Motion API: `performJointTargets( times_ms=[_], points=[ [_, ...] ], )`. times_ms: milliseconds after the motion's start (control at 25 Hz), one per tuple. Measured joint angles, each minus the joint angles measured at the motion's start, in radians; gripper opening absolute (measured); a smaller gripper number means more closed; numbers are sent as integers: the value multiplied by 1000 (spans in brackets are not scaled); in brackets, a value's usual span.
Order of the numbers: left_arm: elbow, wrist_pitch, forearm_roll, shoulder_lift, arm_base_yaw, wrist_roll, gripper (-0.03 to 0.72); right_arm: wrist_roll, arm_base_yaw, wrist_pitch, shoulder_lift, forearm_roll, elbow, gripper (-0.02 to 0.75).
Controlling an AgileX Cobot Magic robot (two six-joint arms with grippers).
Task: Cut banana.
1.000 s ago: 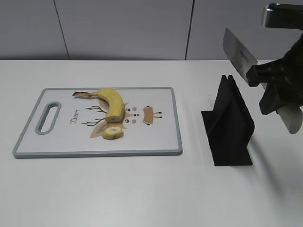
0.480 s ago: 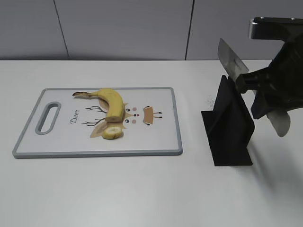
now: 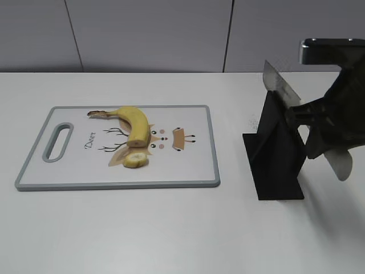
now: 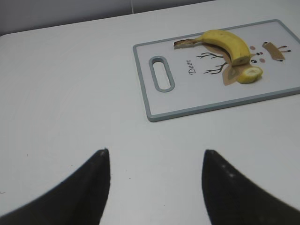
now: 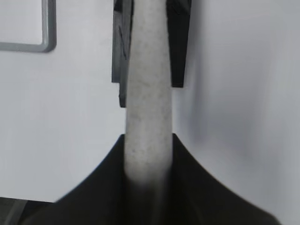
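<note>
A yellow banana (image 3: 134, 124) lies on the grey-rimmed cutting board (image 3: 211, 148), with a cut-off end piece (image 3: 136, 160) next to it. My right gripper (image 3: 317, 123) is shut on the knife; the blade (image 3: 279, 85) sits at the top slot of the black knife stand (image 3: 276, 151), and the grey handle (image 3: 340, 162) points down to the right. The right wrist view shows the handle (image 5: 147, 84) clamped between the fingers (image 5: 147, 138), above the stand (image 5: 178, 47). My left gripper (image 4: 154, 159) is open and empty over bare table, short of the board (image 4: 187, 110) and banana (image 4: 229, 44).
The white table runs to a grey wall at the back. The stand is to the right of the board. A board corner (image 5: 47, 33) shows in the right wrist view. The left gripper is out of the exterior view.
My right gripper has moved left and down with the knife, bringing the blade from above the stand to its top slot. The banana, board and stand have not moved.
</note>
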Motion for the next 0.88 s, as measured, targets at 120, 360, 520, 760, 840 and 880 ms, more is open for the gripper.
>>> performJointTargets(
  times_ms=[120,360,520,760,840,880],
  points=[
    [0,0,0,0,0,0,591,0,0,-1,1,15,23,170],
    [0,0,0,0,0,0,591,0,0,-15,8,30,28,170],
    [0,0,0,0,0,0,591,1,0,-51,36,31,28,170],
    [0,0,0,0,0,0,591,4,-1,-74,81,33,28,170],
    [0,0,0,0,0,0,591,4,-1,-74,82,35,28,170],
    [0,0,0,0,0,0,591,4,-1,-75,82,35,28,169]
  ],
)
